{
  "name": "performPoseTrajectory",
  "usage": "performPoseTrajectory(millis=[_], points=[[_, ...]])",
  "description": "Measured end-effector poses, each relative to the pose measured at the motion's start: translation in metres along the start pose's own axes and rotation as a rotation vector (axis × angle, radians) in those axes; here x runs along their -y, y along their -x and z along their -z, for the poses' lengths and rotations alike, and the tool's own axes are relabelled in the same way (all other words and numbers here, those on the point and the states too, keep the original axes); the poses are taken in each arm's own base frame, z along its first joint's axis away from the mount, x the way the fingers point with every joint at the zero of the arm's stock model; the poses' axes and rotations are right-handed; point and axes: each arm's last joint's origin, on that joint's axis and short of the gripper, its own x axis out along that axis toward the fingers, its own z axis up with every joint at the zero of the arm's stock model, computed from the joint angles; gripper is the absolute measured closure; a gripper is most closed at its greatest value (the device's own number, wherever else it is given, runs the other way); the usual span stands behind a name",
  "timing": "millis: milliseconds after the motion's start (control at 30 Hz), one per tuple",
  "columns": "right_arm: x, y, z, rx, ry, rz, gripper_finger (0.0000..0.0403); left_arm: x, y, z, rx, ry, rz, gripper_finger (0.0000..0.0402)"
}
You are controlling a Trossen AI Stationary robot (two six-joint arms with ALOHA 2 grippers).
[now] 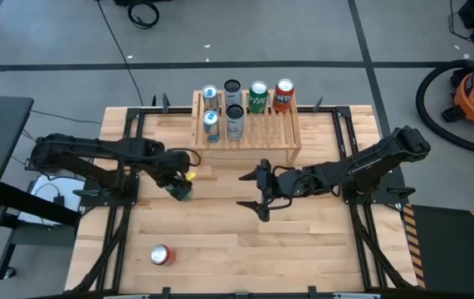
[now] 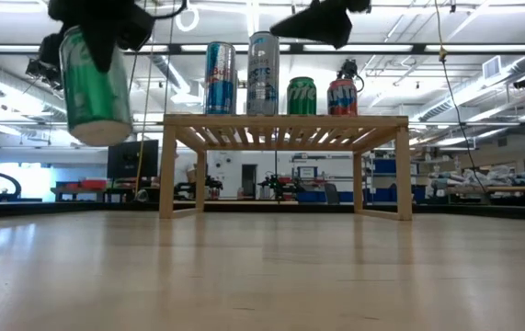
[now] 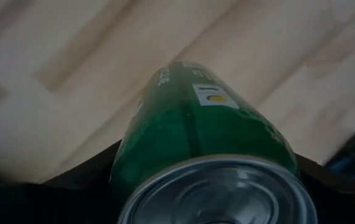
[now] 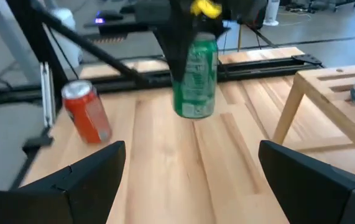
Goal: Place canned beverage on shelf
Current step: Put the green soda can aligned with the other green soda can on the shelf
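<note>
The left hand (image 1: 178,184) grips a green can (image 2: 93,87) and holds it clear above the desk (image 1: 220,241), slightly tilted, off the shelf's front left corner. In the left wrist view the can's silver end (image 3: 221,193) sits close between the dark fingers. The right hand (image 1: 257,193) hovers over the middle of the desk in front of the shelf (image 1: 253,124) with its fingers spread wide and nothing between them. The shelf, a low light-wood rack with a slatted top, stands at the far edge of the desk and carries six upright cans, among them a blue can (image 1: 211,124) in front and a red-orange can (image 1: 283,94) at the back right. A red can (image 1: 161,255) stands on the near left part of the desk, well apart from both hands.
</note>
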Motion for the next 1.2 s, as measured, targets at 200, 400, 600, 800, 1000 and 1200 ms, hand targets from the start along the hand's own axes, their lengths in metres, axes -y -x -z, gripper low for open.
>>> performPoseTrajectory(millis=[200, 400, 600, 800, 1000, 1200], points=[[0.002, -0.001, 0.014, -0.021, 0.055, 0.023, 0.0025, 0.022, 0.0, 0.004, 0.095, 0.053, 0.129, 0.009], [0.002, -0.001, 0.011, 0.038, 0.074, 0.016, 0.0025, 0.029, -0.001, 0.006, 0.144, 0.106, 0.151, 0.009], [0.0, -0.008, 0.008, 0.11, 0.086, 0.009, 0.0025, 0.04, -0.01, -0.001, 0.181, 0.126, 0.194, 0.009], [-0.003, -0.029, 0.012, 0.112, 0.125, 0.024, 0.0025, 0.052, -0.021, -0.008, 0.202, 0.108, 0.234, 0.009], [-0.008, -0.057, 0.027, 0.052, 0.161, 0.031, 0.0025, 0.062, -0.027, -0.012, 0.238, 0.114, 0.292, 0.009], [-0.012, -0.077, 0.031, 0.03, 0.156, 0.071, 0.0025, 0.064, -0.03, -0.013, 0.238, 0.111, 0.29, 0.009]])
